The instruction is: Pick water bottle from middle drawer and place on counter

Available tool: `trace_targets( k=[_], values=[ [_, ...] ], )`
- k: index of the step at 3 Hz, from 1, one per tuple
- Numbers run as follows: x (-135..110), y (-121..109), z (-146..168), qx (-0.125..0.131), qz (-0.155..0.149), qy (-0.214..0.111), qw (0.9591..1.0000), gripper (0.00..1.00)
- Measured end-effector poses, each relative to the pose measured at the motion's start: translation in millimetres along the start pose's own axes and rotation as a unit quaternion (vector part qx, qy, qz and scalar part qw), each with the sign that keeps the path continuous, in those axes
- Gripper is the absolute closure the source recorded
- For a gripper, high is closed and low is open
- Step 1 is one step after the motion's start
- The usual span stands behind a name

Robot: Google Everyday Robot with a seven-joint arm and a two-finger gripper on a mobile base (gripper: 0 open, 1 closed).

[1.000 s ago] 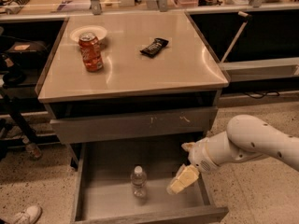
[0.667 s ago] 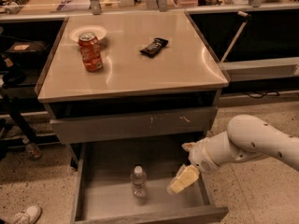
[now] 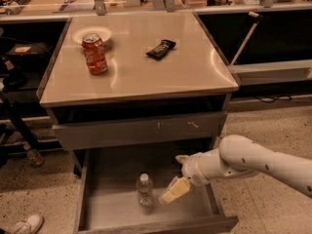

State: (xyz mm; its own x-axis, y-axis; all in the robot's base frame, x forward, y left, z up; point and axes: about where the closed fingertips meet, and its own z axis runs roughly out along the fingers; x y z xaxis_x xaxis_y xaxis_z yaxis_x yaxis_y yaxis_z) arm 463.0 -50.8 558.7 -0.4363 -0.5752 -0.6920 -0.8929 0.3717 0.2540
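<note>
The gripper [image 3: 170, 178] hangs inside the open middle drawer [image 3: 157, 225], over the right part of its floor, at the end of a pale arm [image 3: 253, 164] that reaches in from the right. Its two fingers are spread apart with nothing between them: the longer, yellowish one [image 3: 174, 190] slants down and left, and the shorter tip [image 3: 181, 158] shows above it. The water bottle [image 3: 144, 189] stands upright on the drawer floor just to the left of the lower finger, close beside it but with a narrow gap, so no contact shows. Directly above the gripper runs the closed grey drawer front [image 3: 136, 130] with pale scratch marks, and above that the counter [image 3: 195, 72]. On the counter, well up and left of the gripper, stand an orange soda can [image 3: 94, 54] and a white plate [image 3: 92, 34] behind it; a dark snack packet [image 3: 161, 48] lies almost straight above.
</note>
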Motion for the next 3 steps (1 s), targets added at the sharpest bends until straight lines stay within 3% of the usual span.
trace_targets(
  k=[3],
  values=[
    [11.1, -35.4, 87.2, -0.024, 0.01, -0.074, 0.9969, 0.0]
  ],
)
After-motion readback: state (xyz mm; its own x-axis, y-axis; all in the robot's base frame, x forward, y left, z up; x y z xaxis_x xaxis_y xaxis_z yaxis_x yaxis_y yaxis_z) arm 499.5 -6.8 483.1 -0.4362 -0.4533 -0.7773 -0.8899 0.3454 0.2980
